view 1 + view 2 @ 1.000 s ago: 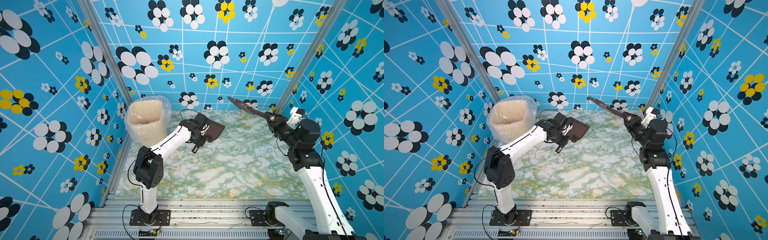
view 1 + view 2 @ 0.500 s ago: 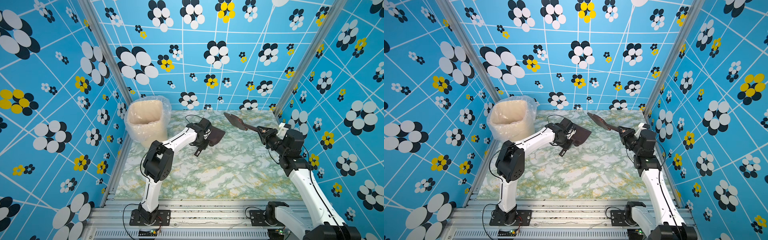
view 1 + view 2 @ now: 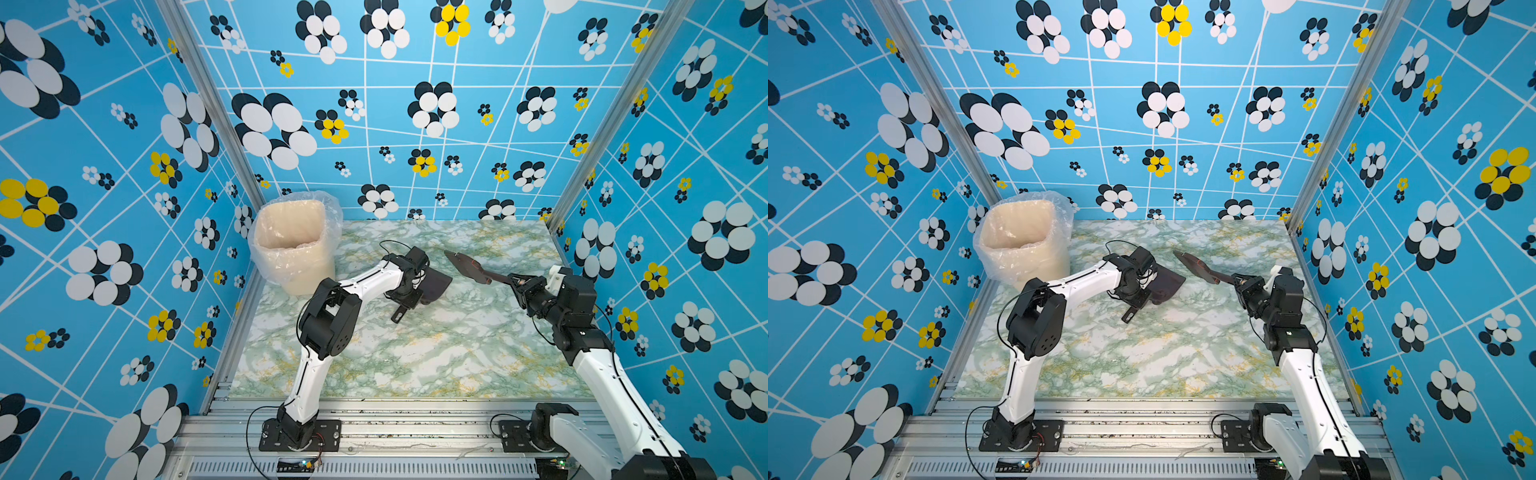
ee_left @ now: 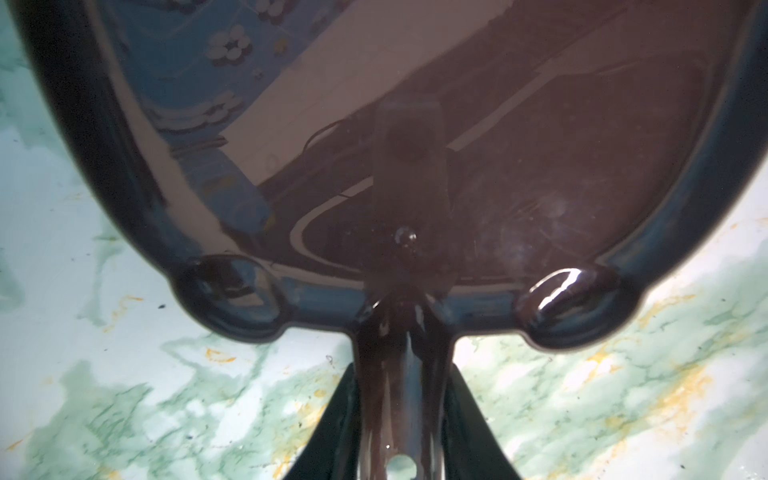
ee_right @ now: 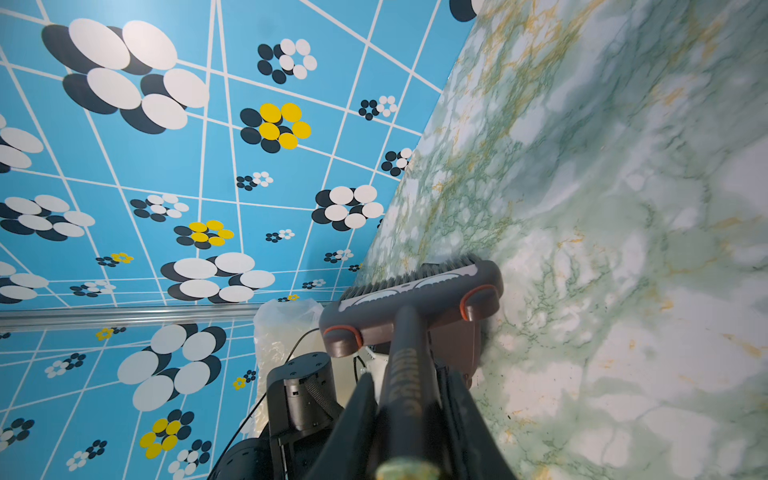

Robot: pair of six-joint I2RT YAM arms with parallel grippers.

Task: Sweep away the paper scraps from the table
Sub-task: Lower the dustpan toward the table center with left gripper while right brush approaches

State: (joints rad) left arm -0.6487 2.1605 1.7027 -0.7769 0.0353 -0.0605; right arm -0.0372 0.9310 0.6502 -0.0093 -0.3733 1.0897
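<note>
No paper scraps show in any view. My left gripper (image 3: 409,297) (image 3: 1140,297) (image 4: 402,395) is shut on the handle of a glossy dark brown dustpan (image 3: 436,284) (image 3: 1167,284) (image 4: 540,166), held low over the middle of the marble-patterned table (image 3: 436,353) (image 4: 124,395) (image 5: 623,208). To its right, my right gripper (image 3: 519,284) (image 3: 1246,284) (image 5: 409,399) is shut on the handle of a dark hand brush (image 3: 467,266) (image 3: 1196,266) (image 5: 415,307). The brush head points toward the dustpan, with a small gap between them.
A beige bin with a clear plastic liner (image 3: 293,245) (image 3: 1021,241) (image 5: 282,328) stands in the back left corner of the table. Blue flower-patterned walls close in three sides. An aluminium frame runs along the front edge.
The right arm has come down and brought the brush from the back right toward the dustpan. The left arm has shifted the dustpan slightly forward and lower.
</note>
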